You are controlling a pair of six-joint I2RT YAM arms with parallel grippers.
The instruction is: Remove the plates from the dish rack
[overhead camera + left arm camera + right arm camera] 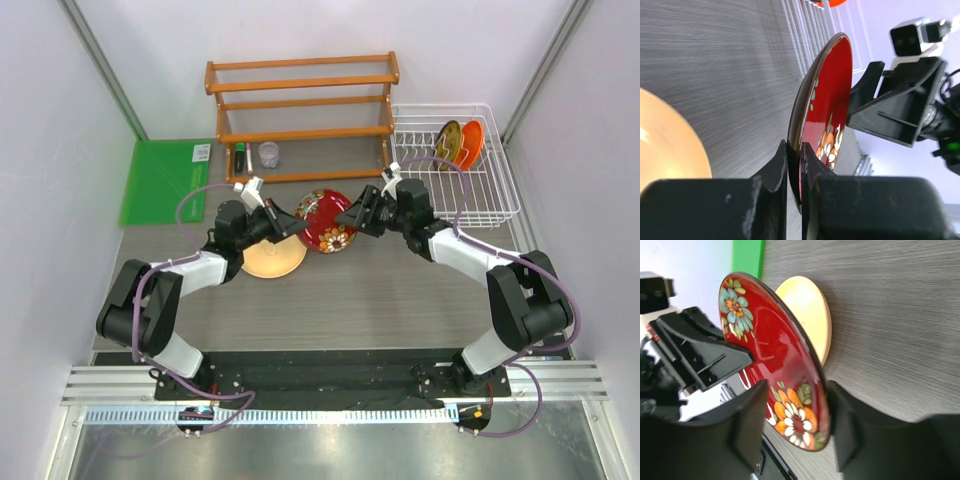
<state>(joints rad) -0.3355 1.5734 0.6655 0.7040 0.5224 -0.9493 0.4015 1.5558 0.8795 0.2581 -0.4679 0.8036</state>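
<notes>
Red plate (325,222): rim pinched by left gripper (794,150); right gripper (796,388) spread wide astride opposite rim; tan plate (272,257) just beside.

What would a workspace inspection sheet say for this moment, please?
Surface: grey wood-grain table.
Job's things: red flowered plate held between the arms; tan plate on the table; dark-rimmed plate and orange plate standing in the dish rack.
Clutter: wooden shelf, green board, green-capped tube, clear cup.
Left end effector: shut on the red flowered plate's rim.
Right end effector: open, straddling the opposite rim.
Cables: purple cable loops over the dish rack.
Surroundings: white walls.
</notes>
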